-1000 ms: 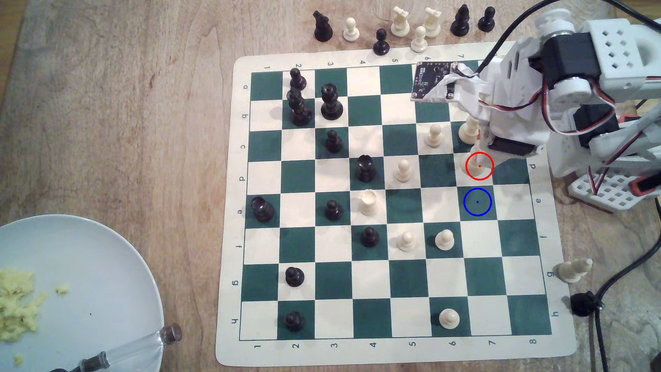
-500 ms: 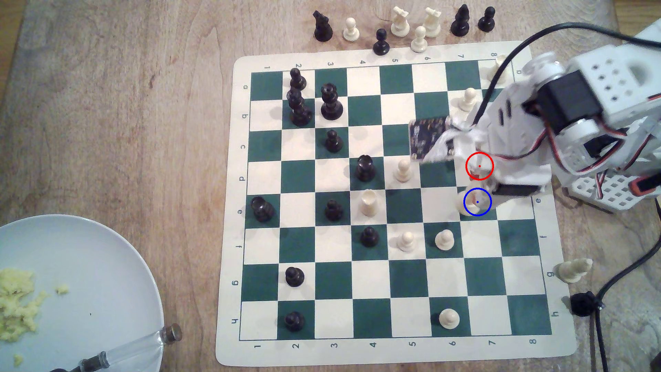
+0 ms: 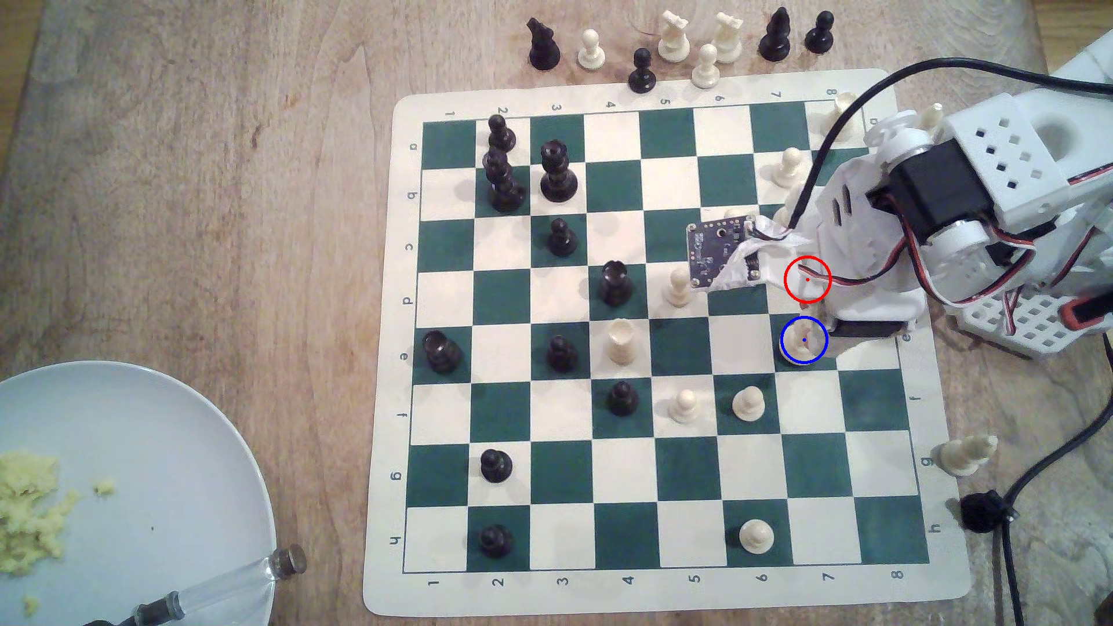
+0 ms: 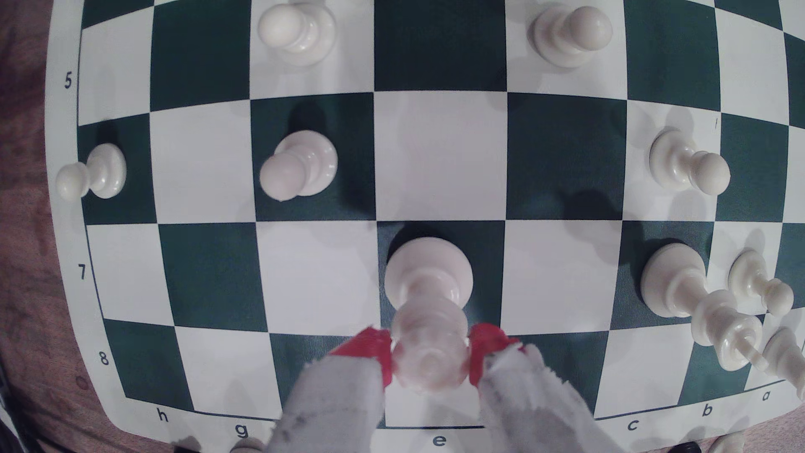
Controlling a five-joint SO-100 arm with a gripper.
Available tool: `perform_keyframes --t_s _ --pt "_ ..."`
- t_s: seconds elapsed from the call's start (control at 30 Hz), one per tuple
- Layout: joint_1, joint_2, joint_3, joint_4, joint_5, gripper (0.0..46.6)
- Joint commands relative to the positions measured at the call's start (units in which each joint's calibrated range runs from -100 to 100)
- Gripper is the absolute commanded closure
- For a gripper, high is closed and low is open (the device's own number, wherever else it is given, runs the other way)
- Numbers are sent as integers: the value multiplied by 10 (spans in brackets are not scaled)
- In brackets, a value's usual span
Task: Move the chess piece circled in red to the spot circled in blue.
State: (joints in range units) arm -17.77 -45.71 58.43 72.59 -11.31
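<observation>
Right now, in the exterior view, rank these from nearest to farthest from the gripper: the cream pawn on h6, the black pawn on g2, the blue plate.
1. The cream pawn on h6, toward the near edge of the board, below the gripper in the picture.
2. The black pawn on g2, across the board toward the exterior view's left.
3. The blue plate, off the board at the exterior view's lower left.

Gripper (image 4: 431, 361): red-tipped fingers (image 4: 368, 348) pressed against both sides of the chess piece's top.
Chess piece (image 4: 429, 278): cream, upright, base on a dark green square.
</observation>
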Motion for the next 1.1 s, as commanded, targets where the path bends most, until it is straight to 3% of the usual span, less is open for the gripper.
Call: perform_keyframes --t_s 0.0,0.5,0.8,0.87,0.9,0.97,1.07 --pt "2 -1 -2 -10 0 421" --pt "10 4 0 6 2 424" --pt "7 13 2 1 2 376" --pt "9 13 2 0 1 351" --pt "12 10 4 -1 -2 296" --pt "15 -1 10 -5 -5 246" --pt "17 -12 14 -4 -4 217"
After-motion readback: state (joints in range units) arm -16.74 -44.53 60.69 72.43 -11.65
